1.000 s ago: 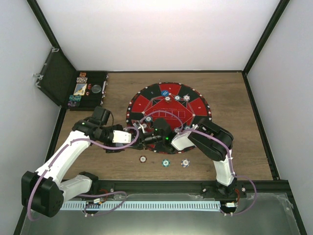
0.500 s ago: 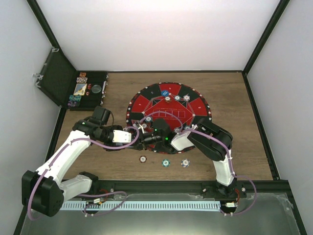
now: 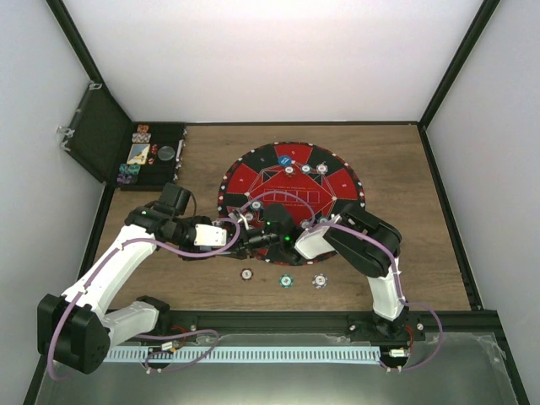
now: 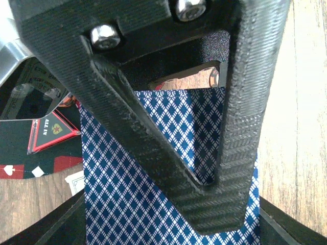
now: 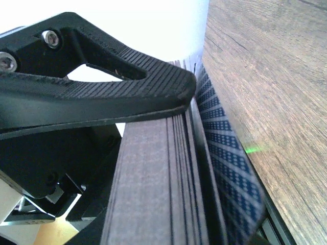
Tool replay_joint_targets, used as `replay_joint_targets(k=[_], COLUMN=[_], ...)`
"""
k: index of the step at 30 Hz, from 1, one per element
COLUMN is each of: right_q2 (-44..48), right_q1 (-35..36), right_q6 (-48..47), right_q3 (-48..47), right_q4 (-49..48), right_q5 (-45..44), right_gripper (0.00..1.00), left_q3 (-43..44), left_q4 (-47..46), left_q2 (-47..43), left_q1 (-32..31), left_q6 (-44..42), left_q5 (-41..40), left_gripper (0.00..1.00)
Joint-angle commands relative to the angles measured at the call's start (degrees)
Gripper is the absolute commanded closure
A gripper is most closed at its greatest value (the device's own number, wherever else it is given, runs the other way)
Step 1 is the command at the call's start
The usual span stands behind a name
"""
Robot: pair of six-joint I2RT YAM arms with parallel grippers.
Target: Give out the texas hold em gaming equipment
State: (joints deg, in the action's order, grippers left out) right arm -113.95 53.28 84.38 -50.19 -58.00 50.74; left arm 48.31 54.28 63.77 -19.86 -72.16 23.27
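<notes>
**A:** Any legible text?

**B:** Only "ALL IN", white on a red-bordered black tile (image 4: pixel 53 130) lying on a black part of the mat (image 3: pixel 333 184). Other print on the mat is too small to read.

**A:** Fingers?

**B:** Left fingers (image 4: pixel 237 153) are pinched on one card (image 4: pixel 122 204). It's glossy, with a blue-and-white diamond back. Right fingers (image 5: pixel 143 92) are clamped on the deck (image 5: pixel 148 194). One ribbed black plastic finger lies across the deck's edge, and the other is hidden behind the stack. Both pairs meet over the mat's near edge. The card angles off the deck's face, still touching it at one end.

**A:** Rest of the kit?

**B:** The mat is round, with red and black wedges.
- Three round chips (image 3: pixel 286 280) sit in a row on the wood-grain table (image 3: pixel 422 253), just off the mat's near edge.
- Three more chips (image 3: pixel 305 169) and a round blue button (image 3: pixel 285 159) sit on the mat's far side.
- A black case (image 3: pixel 156 156) stands left of the mat at the far corner, lid up.

**A:** Case contents?

**B:** The compartments hold coloured chip stacks and one dark round piece. Can't tell more.
</notes>
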Motion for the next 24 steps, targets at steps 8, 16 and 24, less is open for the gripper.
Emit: replay_joint_targets(k=[8,16,24], right_q2=[0.75,0.79,0.99], right_q1=[-0.84,-1.25,-1.27], right_q6=[-4.05,-8.03,-8.46], right_q3=[-2.03,-4.47,-3.89], right_q4=[2.21,9.11,9.59], right_q5=[0.21,0.19,0.28], right_gripper=[0.6,0.56,0.57], left_q3=[1.24,1.72,1.76], left_q4=[2.09,2.77,2.19], left_q2=[-0.17,-0.32,-0.09], left_q1=[-0.09,-0.09,-0.07], left_q6=[2.16,3.39,4.7], left_q5=[-0.2,-0.32,-1.17], left_gripper=[0.87,0.89,0.89])
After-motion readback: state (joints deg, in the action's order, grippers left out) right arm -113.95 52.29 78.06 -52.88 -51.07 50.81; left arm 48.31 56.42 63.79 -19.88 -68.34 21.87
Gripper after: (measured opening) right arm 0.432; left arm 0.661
